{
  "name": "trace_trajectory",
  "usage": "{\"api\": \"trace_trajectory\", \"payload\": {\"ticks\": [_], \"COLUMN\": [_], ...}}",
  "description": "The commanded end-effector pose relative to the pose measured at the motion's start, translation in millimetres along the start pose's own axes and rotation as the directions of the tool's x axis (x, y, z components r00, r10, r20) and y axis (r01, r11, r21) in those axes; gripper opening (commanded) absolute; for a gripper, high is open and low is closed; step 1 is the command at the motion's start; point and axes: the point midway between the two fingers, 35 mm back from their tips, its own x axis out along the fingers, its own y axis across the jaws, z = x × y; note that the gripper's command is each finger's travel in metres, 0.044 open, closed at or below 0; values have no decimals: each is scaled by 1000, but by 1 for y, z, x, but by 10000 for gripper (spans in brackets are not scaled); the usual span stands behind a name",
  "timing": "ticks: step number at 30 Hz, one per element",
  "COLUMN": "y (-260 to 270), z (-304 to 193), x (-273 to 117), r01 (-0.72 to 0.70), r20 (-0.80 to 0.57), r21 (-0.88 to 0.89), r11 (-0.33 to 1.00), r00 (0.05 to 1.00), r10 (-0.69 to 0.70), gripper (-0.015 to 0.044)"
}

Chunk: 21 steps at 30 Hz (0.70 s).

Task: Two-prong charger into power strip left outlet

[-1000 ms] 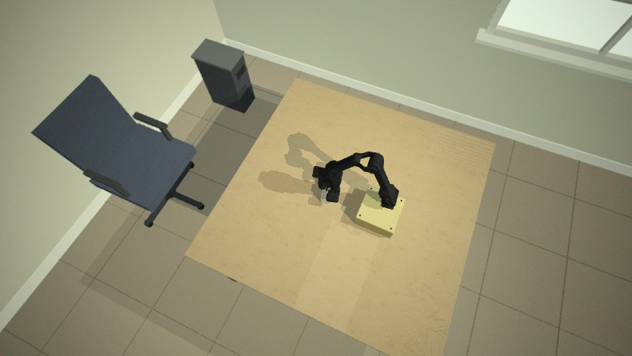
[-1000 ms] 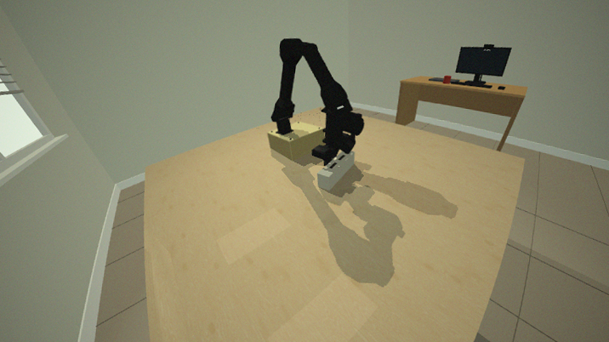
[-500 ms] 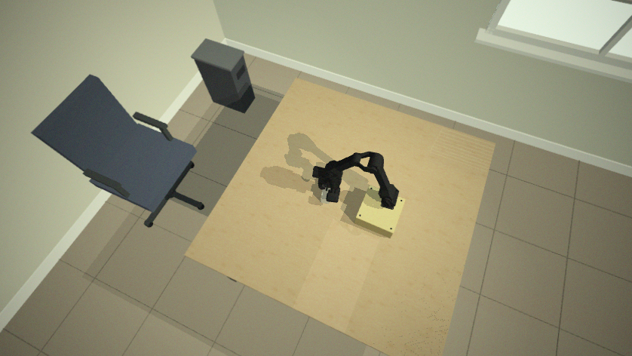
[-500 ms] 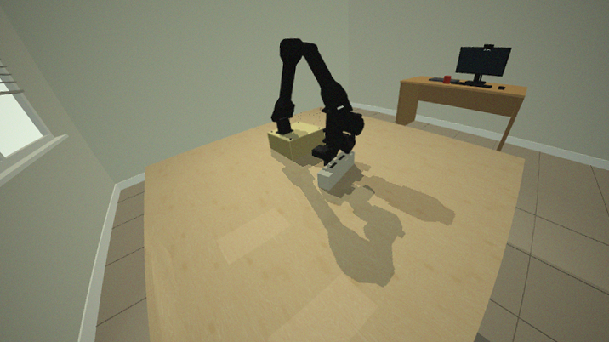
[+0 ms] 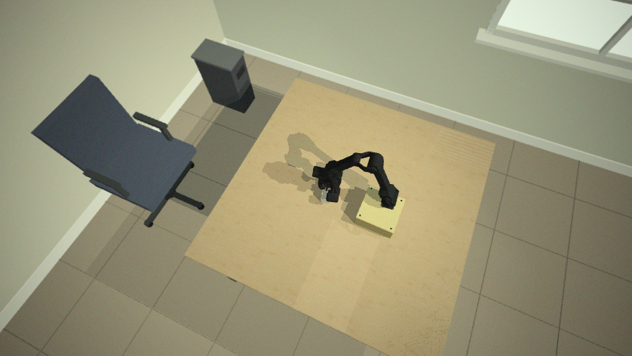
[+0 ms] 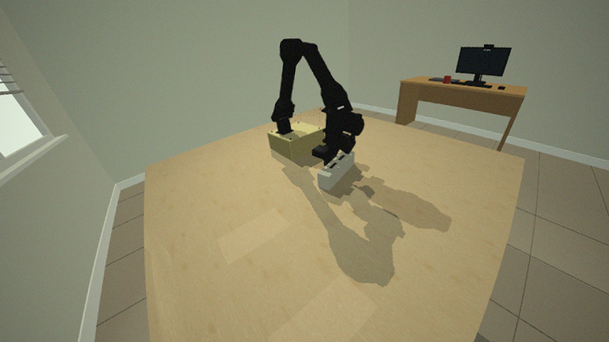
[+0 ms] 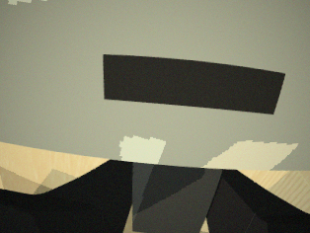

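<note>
The light grey power strip lies on the table with dark outlet recesses on its top. In the wrist view, a large grey surface with one dark rectangle fills most of the picture and looks like the strip up close. My gripper points down right at the strip, shut on a dark grey block, which I take for the charger. The grey surface's edge meets the tops of the fingers and block. The prongs are hidden, and I cannot tell which outlet they are at or whether they are in it.
A yellow box under the arm's base stands on the wooden table close beside the strip. A chair and a dark cabinet stand off the table. A desk with a monitor is farther back.
</note>
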Motion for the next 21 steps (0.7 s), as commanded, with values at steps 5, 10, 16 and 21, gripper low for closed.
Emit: {"api": "trace_trajectory", "payload": {"ticks": [5, 10, 16, 21], "y": [0, 0, 0, 0], "z": [0, 0, 0, 0], "x": [0, 0, 0, 0], "r01": [0, 0, 0, 0], "r20": [1, 1, 1, 1], "r21": [0, 0, 0, 0], "r11": [1000, 1000, 1000, 1000], "r00": [1000, 1000, 1000, 1000], "r10": [0, 0, 0, 0], "gripper": [0, 105, 263, 394]}}
